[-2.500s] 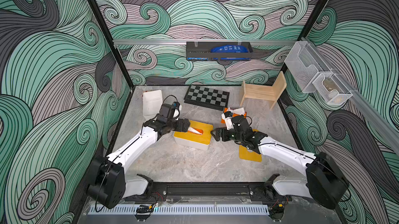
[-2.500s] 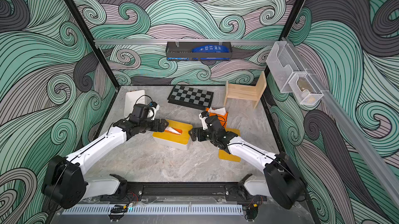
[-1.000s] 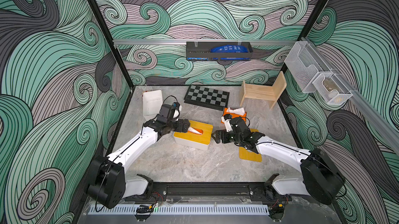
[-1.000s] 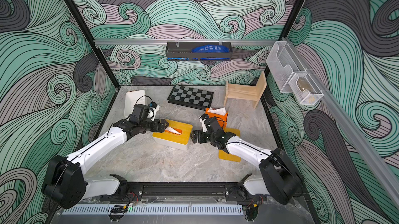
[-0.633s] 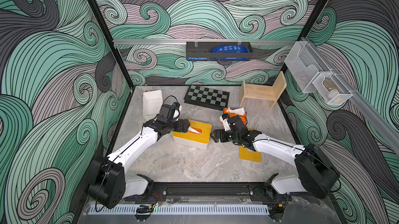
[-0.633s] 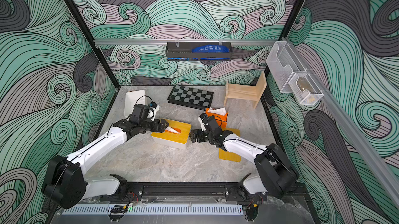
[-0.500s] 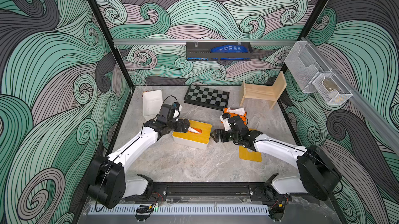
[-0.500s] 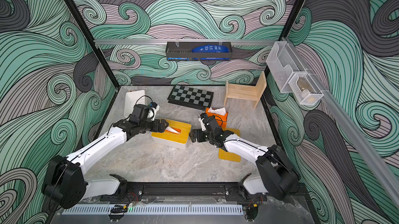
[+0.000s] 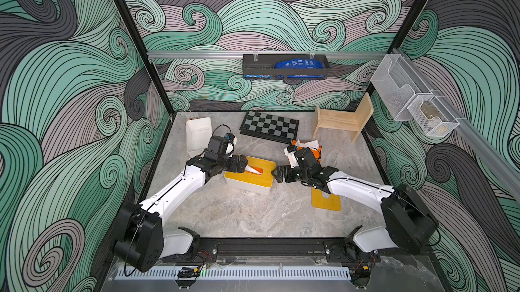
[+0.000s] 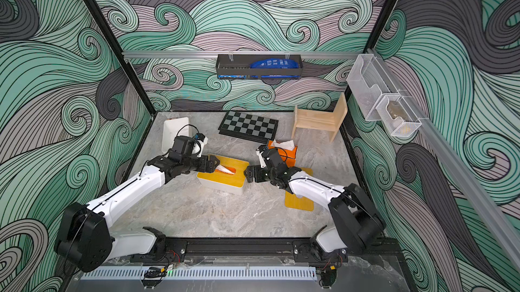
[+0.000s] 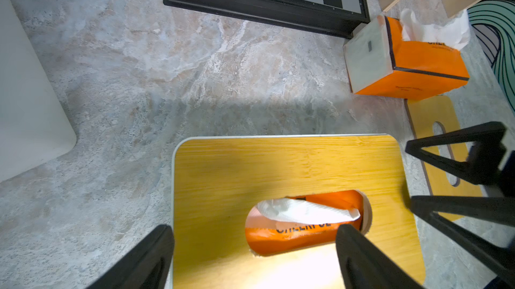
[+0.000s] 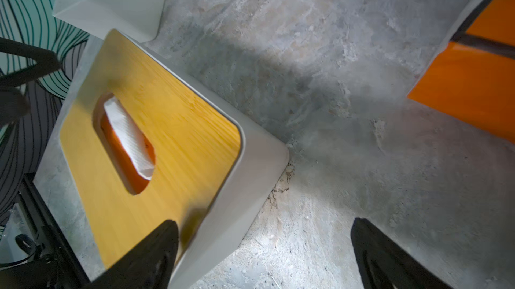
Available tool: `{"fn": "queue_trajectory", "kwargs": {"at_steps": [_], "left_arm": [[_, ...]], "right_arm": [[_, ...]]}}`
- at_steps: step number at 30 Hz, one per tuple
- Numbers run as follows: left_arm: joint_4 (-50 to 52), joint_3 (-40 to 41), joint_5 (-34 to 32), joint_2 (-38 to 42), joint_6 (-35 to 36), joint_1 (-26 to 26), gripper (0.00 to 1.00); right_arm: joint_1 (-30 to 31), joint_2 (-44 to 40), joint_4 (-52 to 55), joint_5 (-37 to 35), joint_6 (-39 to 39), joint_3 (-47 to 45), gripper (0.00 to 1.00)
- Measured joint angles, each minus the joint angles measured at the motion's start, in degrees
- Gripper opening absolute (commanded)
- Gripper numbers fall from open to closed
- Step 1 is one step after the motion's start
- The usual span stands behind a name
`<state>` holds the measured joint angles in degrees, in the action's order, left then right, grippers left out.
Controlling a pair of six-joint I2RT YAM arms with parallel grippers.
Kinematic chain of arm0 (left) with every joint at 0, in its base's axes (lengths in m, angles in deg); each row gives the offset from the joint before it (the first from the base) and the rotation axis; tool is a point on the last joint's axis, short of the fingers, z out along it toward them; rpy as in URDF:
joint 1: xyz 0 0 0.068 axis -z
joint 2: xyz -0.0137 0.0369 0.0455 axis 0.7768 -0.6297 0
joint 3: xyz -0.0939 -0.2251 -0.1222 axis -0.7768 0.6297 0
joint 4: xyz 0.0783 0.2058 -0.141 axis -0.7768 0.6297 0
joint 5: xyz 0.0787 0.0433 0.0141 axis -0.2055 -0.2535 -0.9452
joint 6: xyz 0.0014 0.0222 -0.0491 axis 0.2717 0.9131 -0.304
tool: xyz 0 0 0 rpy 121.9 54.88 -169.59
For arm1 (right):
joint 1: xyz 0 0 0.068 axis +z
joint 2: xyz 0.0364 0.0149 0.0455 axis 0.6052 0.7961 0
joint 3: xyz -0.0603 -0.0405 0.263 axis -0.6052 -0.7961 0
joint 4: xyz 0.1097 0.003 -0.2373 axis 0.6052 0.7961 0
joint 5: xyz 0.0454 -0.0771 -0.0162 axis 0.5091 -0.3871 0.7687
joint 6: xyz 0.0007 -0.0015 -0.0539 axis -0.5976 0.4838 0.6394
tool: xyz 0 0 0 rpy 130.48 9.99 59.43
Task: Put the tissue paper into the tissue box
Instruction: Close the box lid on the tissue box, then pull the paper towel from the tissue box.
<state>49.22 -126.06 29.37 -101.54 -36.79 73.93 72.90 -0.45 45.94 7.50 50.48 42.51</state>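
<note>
Tissue paper [image 11: 306, 212], white over orange wrap, fills the tissue box [image 11: 250, 167] slot; left gripper [image 11: 253, 230] and right gripper [image 12: 264, 222] jaws spread.

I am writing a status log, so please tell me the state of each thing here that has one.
tissue box: lid on, orange pack inside.
tissue: pokes out through lid.
second pack: outside, on table, tissue up.
spare lid: flat on table.
white box base: no lid.
left tool: open, empty.
right tool: open, empty.
</note>
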Motion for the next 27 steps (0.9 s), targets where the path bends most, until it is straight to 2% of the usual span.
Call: {"fn": "queue_trajectory", "kwargs": {"at_steps": [9, 13, 20, 24, 27], "left_arm": [[0.00, 0.02, -0.33, 0.85, 0.00, 0.00, 0.94], [-0.59, 0.61, -1.57, 4.09, 0.00, 0.00, 0.94], [-6.10, 5.25, -5.53, 15.91, 0.00, 0.00, 0.94], [-9.99, 9.53, -8.02, 24.11, -0.02, 0.00, 0.97], [-12.17, 10.69, -9.68, 27.98, -0.02, 0.00, 0.98]], "right_arm": [[0.11, -0.26, 0.79, -0.48, 0.66, 0.50, 1.00], [0.85, -0.35, 4.15, -0.83, 2.78, 4.33, 0.97], [5.35, 0.22, 4.96, 0.20, 9.77, 14.99, 0.82], [8.13, 4.66, 5.20, 0.74, 12.63, 20.57, 0.69], [10.10, 9.29, 5.95, 0.76, 13.77, 23.43, 0.63]]}}
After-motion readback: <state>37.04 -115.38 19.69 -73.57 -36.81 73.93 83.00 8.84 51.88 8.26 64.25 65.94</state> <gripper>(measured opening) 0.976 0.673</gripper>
